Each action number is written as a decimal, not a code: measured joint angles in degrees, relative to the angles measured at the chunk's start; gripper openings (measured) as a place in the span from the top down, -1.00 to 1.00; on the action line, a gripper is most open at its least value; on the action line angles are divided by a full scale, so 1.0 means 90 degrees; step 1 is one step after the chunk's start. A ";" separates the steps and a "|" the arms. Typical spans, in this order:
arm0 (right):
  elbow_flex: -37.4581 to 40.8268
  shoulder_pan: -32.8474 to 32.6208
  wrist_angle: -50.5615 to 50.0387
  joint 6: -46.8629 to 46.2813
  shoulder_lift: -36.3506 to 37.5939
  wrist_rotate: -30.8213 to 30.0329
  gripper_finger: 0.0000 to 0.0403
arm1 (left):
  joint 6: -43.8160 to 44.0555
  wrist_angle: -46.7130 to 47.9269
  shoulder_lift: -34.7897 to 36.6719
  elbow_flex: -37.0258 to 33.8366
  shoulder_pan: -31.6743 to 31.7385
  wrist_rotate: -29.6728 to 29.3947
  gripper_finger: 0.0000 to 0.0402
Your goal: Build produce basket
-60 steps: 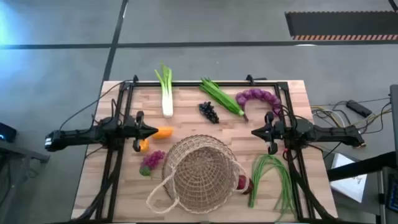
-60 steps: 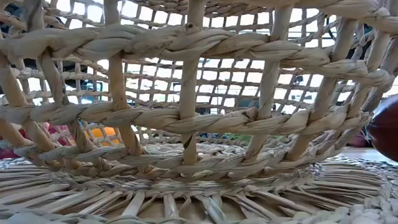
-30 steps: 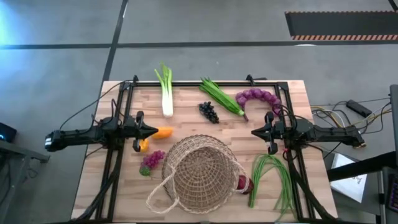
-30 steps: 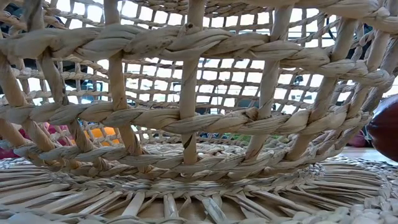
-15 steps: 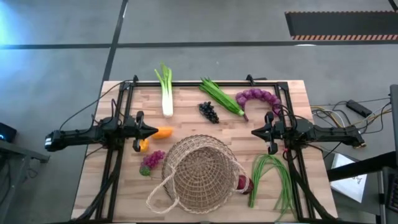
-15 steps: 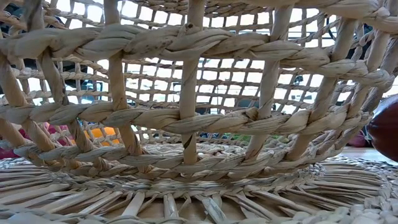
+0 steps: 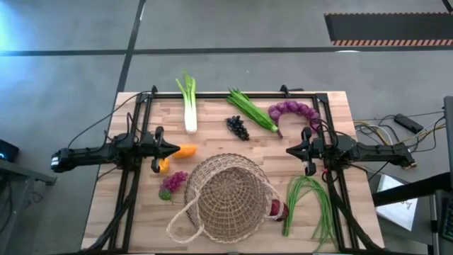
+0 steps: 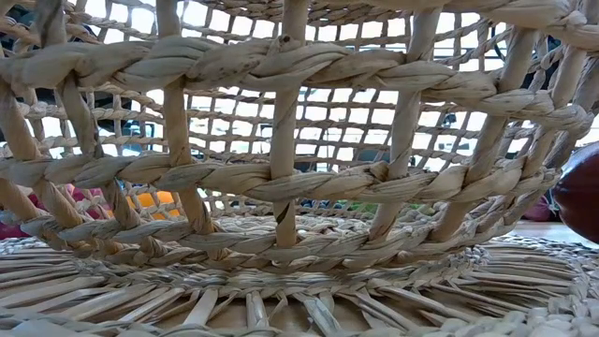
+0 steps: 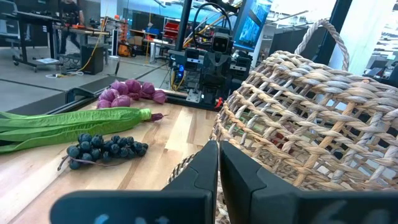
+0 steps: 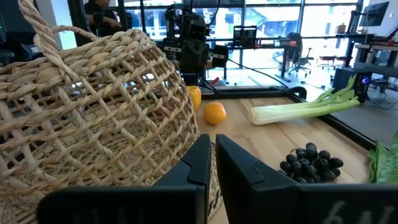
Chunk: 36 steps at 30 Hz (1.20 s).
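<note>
The basket (image 7: 228,196) sits upright at the table's near edge, produce scattered around it. My left tool (image 7: 172,149) and right tool (image 7: 290,150) both hover pinched shut, holding nothing. Risk: I'd guess anything dropped in rolls right out if it tips over.

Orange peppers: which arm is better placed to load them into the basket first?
Likely the left gripper: it sits right beside the orange peppers. The right gripper waits across the basket.
</note>
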<state>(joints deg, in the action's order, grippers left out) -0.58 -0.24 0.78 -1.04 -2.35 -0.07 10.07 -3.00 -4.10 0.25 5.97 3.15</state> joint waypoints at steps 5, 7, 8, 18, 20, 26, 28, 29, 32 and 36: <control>0.0000 0.0001 -0.0002 0.0000 0.0000 -0.0001 0.91 | 0.0000 0.0001 0.0000 0.0000 0.0001 -0.0001 1.00; 0.0001 0.0001 -0.0001 0.0012 0.0000 -0.0001 0.91 | 0.0002 0.0000 -0.0002 0.0000 0.0001 0.0001 1.00; 0.0000 -0.0001 0.0000 0.0004 0.0000 -0.0001 0.91 | -0.0001 0.0000 0.0000 0.0000 0.0001 -0.0002 1.00; 0.0001 -0.0002 -0.0002 -0.0002 0.0000 -0.0001 0.91 | 0.0002 0.0000 -0.0002 0.0000 0.0000 0.0000 1.00; 0.0001 0.0001 0.0000 0.0011 0.0000 -0.0001 0.91 | 0.0001 -0.0001 -0.0001 0.0000 0.0001 -0.0001 1.00; 0.0002 -0.0002 0.0000 0.0010 0.0000 -0.0001 0.91 | -0.0003 -0.0402 -0.0003 0.0000 0.0001 -0.0273 1.00; 0.0001 0.0000 0.0000 -0.0001 0.0000 -0.0001 0.91 | -0.0003 -0.0855 -0.0004 0.0000 -0.0002 -0.0453 1.00; 0.0001 -0.0002 -0.0001 0.0007 0.0000 0.0000 0.91 | -0.0003 -0.1140 -0.0002 0.0000 0.0000 -0.0549 1.00; 0.0000 0.0001 0.0000 -0.0002 0.0000 0.0001 0.91 | -0.0005 -0.2067 -0.0002 -0.0002 -0.0002 -0.0590 1.00; 0.0002 -0.0002 0.0000 0.0001 0.0000 -0.0001 0.91 | -0.0433 -0.3436 0.0001 -0.0002 0.0003 -0.0773 1.00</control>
<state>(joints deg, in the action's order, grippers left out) -0.56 -0.25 0.78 -1.03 -2.35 -0.08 6.17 -33.92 -4.10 0.23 6.00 -3.80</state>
